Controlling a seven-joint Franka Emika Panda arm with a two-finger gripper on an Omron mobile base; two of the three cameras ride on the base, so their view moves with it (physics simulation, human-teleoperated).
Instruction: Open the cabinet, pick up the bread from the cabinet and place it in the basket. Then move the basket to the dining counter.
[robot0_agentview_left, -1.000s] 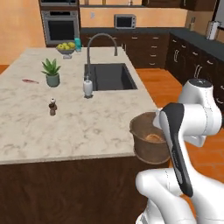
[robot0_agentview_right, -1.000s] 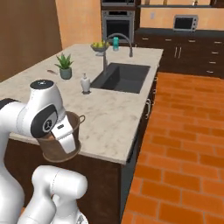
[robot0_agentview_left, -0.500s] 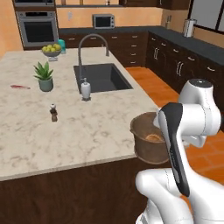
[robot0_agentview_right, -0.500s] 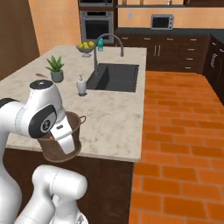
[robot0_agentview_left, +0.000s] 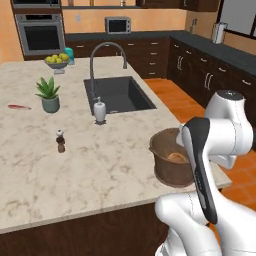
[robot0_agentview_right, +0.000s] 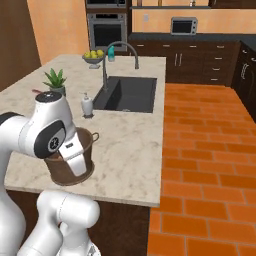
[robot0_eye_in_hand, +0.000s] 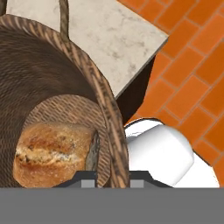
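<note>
Centrally, a round brown woven basket (robot0_agentview_left: 172, 162) with a thick rim sits over the near right corner of the large cream marble-veined dining counter (robot0_agentview_left: 75, 165), close to its edge above the orange brick floor (robot0_agentview_right: 210, 150). Inside the basket lies a small tan, orange-brown crusted loaf of bread (robot0_eye_in_hand: 52, 151), resting on the woven bottom against the near wall. The white robot arm's two-finger gripper (robot0_eye_in_hand: 111, 178) straddles the basket's rim (robot0_eye_in_hand: 107, 127), one dark finger tip on the inside and one on the outside, so it looks clamped on the rim. In the right base view the arm's wrist covers the near side of the basket (robot0_agentview_right: 72, 160). Farther along the counter are a dark sink (robot0_agentview_left: 117, 95) with an arched tap (robot0_agentview_left: 105, 57), a white soap bottle (robot0_agentview_left: 100, 110), a small potted green plant (robot0_agentview_left: 49, 95), a little pepper shaker (robot0_agentview_left: 60, 141) and a bowl of yellow fruit (robot0_agentview_left: 56, 61).
</note>
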